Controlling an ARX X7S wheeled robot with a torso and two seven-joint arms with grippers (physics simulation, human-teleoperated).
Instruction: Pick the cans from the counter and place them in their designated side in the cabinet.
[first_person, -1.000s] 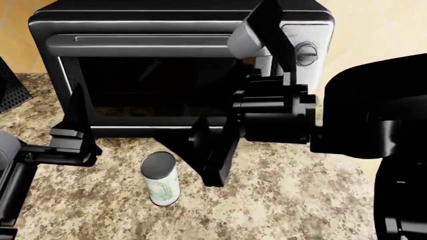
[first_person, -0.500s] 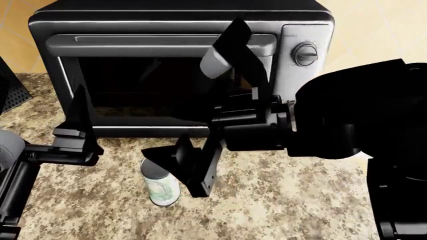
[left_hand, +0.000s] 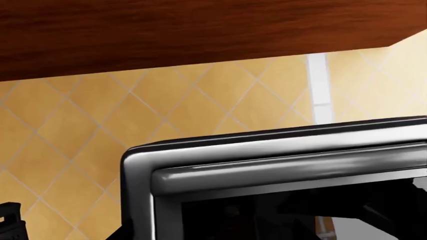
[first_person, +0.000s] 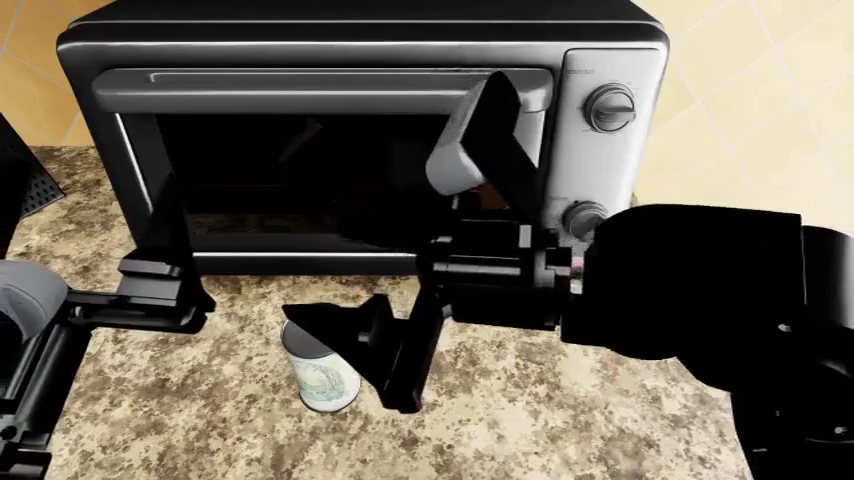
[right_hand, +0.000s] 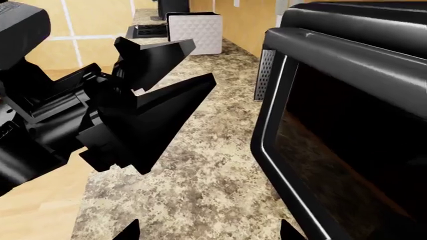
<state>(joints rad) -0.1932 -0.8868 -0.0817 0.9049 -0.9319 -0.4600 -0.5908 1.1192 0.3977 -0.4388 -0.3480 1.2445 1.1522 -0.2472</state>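
Note:
A slim upright can (first_person: 324, 376) with a grey top and a pale green-white label stands on the speckled counter (first_person: 601, 400) in front of the oven. My right gripper (first_person: 390, 196) is open wide. Its lower finger (first_person: 367, 345) overlaps the can's top right in the head view, and its upper finger (first_person: 474, 140) rises before the oven door. The right wrist view shows only bare counter (right_hand: 200, 170) between the fingertips of that gripper (right_hand: 208, 232). My left gripper (first_person: 166, 235) hovers left of the can, empty, its fingers (right_hand: 157, 57) wide apart. A brown wooden cabinet (left_hand: 200, 30) hangs above.
A black and silver toaster oven (first_person: 360, 120) with a shut glass door fills the back of the counter, its knobs (first_person: 611, 107) on the right. A white textured box (right_hand: 195, 32) stands further along the counter. A dark object (first_person: 16, 175) sits at the left edge.
My right gripper has moved left and down, so its lower finger now covers part of the can's top. The left gripper has barely shifted.

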